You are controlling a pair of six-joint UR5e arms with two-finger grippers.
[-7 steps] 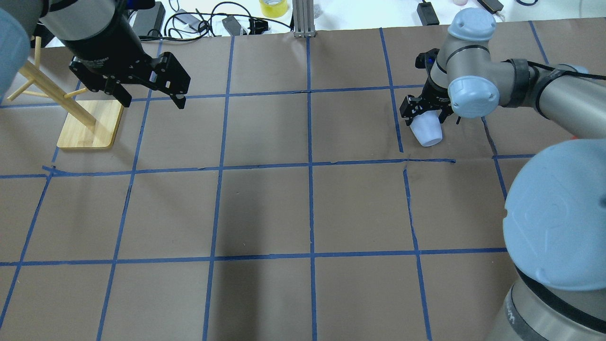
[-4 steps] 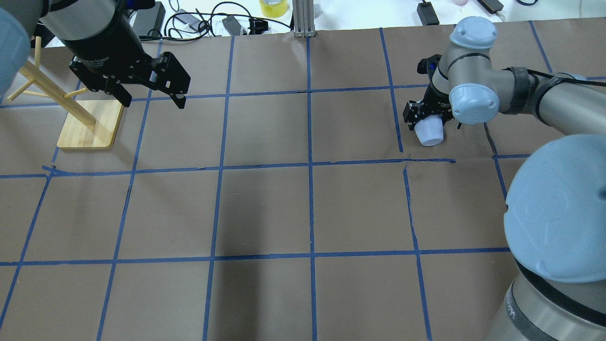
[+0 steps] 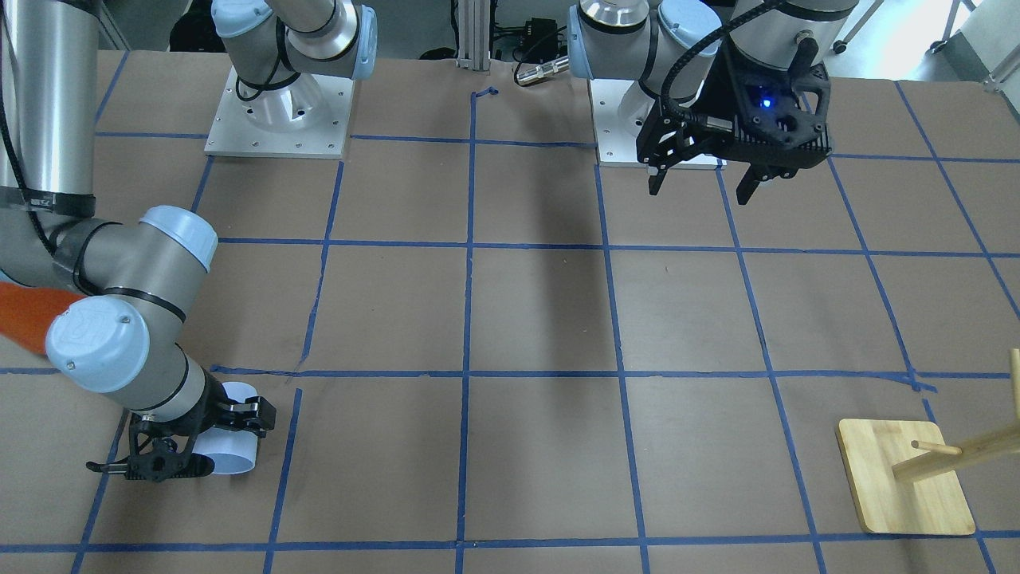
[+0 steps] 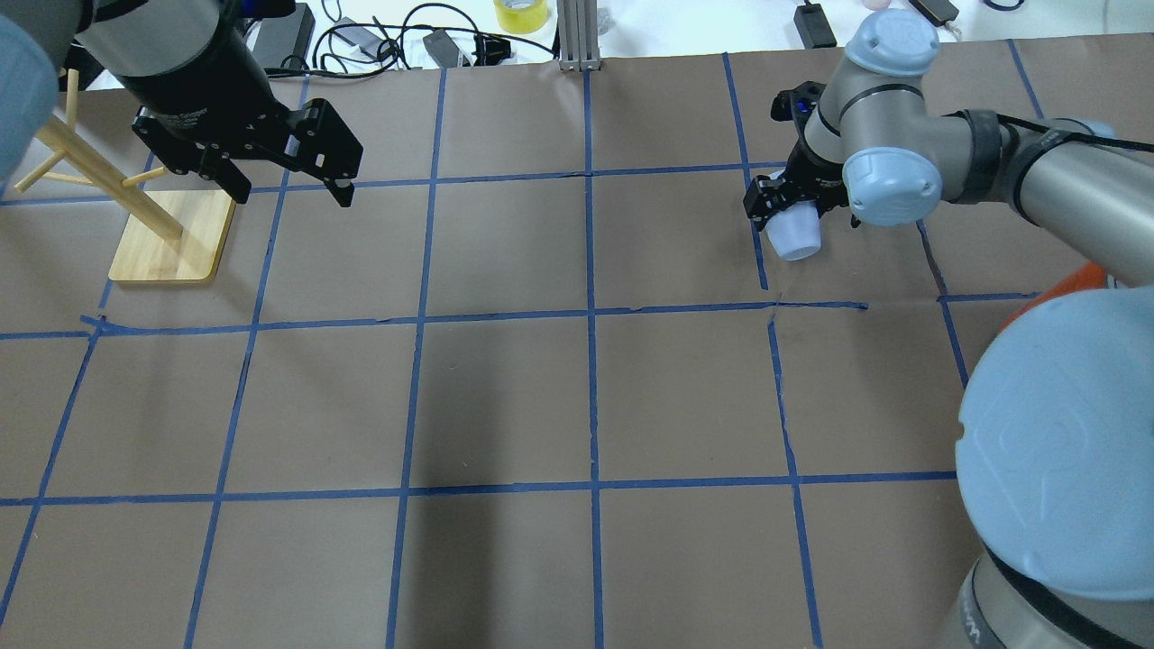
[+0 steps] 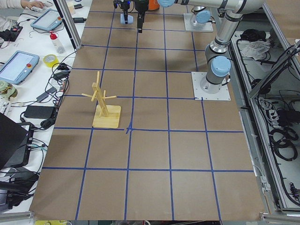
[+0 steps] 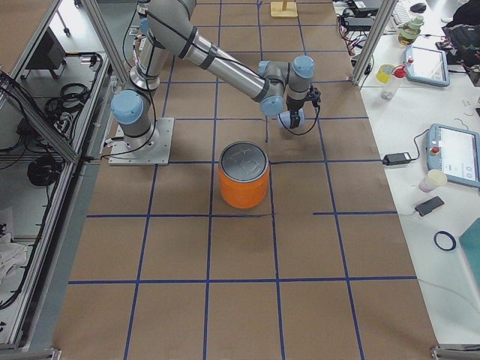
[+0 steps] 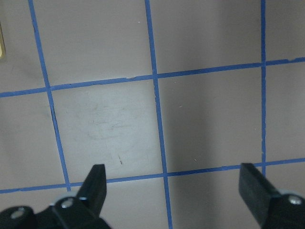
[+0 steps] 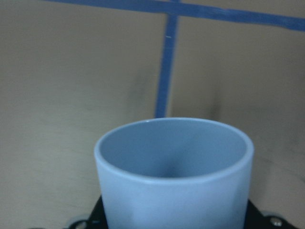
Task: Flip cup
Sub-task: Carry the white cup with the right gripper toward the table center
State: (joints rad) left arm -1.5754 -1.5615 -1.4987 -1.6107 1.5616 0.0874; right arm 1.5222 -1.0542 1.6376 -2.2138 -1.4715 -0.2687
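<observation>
Your left end effector (image 4: 293, 185) hangs spread wide and empty above the tabletop (image 4: 505, 397), just beside the wooden rack (image 4: 167, 243). Your right end effector (image 4: 795, 209) is clamped on the cup (image 4: 794, 238), which is tilted at the far right. Only the right wrist camera shows you the cup's hollow inside. Only the right-side view shows the whole orange can (image 6: 244, 184).

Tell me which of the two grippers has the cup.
The right gripper, shut on the pale lavender cup; the left gripper hangs open and empty.
</observation>
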